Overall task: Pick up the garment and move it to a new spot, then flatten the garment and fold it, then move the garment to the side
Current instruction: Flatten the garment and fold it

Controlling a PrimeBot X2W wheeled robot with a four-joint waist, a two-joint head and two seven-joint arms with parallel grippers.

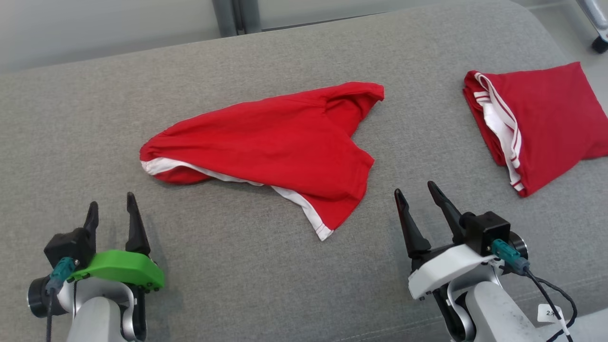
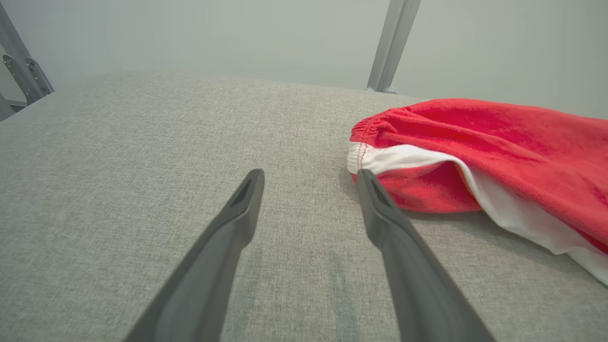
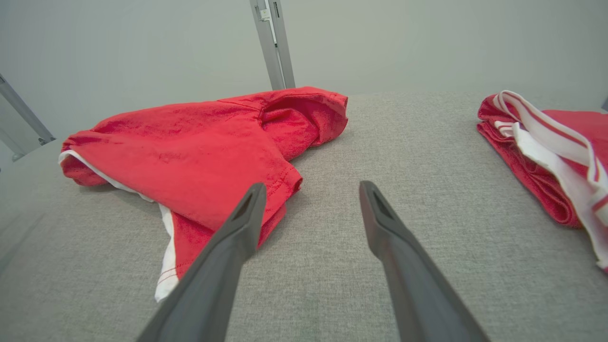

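A red garment (image 1: 270,145) with white trim lies crumpled in the middle of the grey cushion (image 1: 237,285); it also fills the right of the left wrist view (image 2: 475,142) and the left of the right wrist view (image 3: 199,147). My left gripper (image 1: 111,206) stands open at the lower left, short of the garment's left end, nothing between its fingers (image 2: 237,213). My right gripper (image 1: 417,190) stands open at the lower right, just right of the garment's lower corner, also holding nothing (image 3: 308,190).
A second red garment (image 1: 536,123) with white stripes lies folded at the right edge of the cushion, seen too in the right wrist view (image 3: 551,147). Grey metal posts (image 3: 273,45) and a pale wall stand behind the cushion's far edge.
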